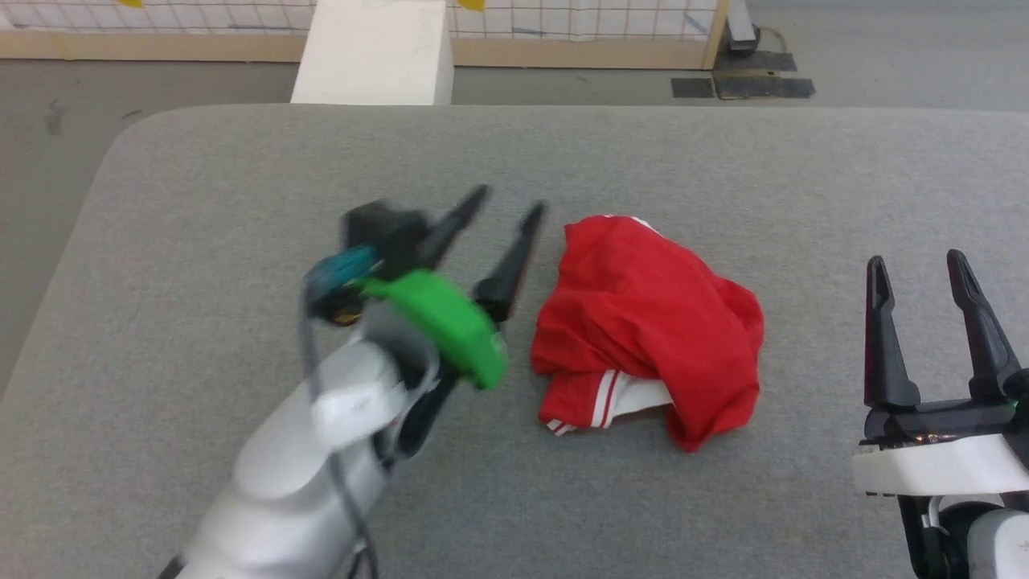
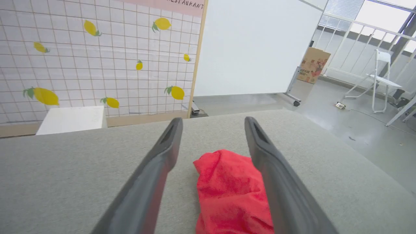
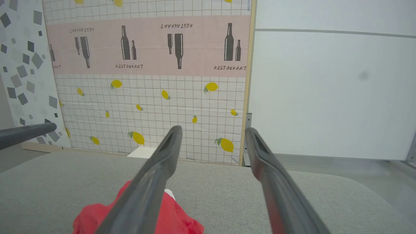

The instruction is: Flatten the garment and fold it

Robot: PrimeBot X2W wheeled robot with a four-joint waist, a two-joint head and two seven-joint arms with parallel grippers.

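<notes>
Status: red jersey (image 1: 643,305) lies crumpled in a heap mid-desk (image 1: 241,185), with its striped sleeve (image 1: 611,400) poking out on the near side. Left pincer (image 1: 510,199) is spread wide and empty, just beside the heap's left edge (blurred in head view). Right pincer (image 1: 916,261) is also spread and empty, well off to the right. Risk: a pinch into the wad catches several layers, so it lifts as a lump instead of opening. Hem and shoulders are buried, so corner picks are guesswork.
</notes>
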